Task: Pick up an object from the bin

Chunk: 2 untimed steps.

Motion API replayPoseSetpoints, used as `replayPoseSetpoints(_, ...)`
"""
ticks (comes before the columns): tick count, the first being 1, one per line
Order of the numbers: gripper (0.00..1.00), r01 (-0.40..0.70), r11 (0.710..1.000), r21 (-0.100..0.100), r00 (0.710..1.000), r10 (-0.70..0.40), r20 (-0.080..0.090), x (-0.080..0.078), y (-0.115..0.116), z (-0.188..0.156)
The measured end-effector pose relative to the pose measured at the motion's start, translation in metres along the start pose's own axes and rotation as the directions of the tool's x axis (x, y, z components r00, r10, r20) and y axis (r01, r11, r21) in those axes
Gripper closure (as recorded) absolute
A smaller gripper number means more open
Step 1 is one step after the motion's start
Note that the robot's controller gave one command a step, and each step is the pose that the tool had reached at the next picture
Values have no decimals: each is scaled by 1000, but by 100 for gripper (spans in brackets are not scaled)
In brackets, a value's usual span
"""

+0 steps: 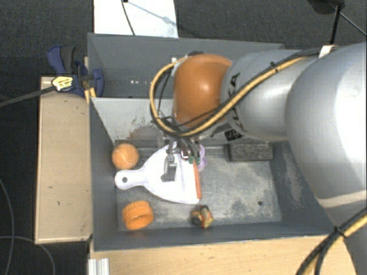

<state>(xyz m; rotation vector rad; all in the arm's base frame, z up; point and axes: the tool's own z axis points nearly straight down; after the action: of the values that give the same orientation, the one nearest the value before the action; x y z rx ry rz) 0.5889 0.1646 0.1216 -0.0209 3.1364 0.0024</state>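
Reaching from the right, the end effector [178, 164] points down over a white scoop [146, 177], grip unreadable.

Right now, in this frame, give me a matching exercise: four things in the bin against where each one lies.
Things:
1. orange ball
2. white scoop
3. brown lump
4. dark grey block

Places:
A. low in the view, about mid-bin
B. to the right of the claw, beside the arm
C. by the left wall, above the ridged orange piece
D. mid-bin, directly under the claw

Pairs: 1-C, 2-D, 3-A, 4-B.
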Motion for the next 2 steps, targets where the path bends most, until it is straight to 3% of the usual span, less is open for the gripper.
replayPoseSetpoints(1, 100, -81, 997, 4, 997, 81, -4, -2, 18, 40)
replayPoseSetpoints(2, 100, -82, 997, 3, 997, 82, -4, -2, 18, 40)
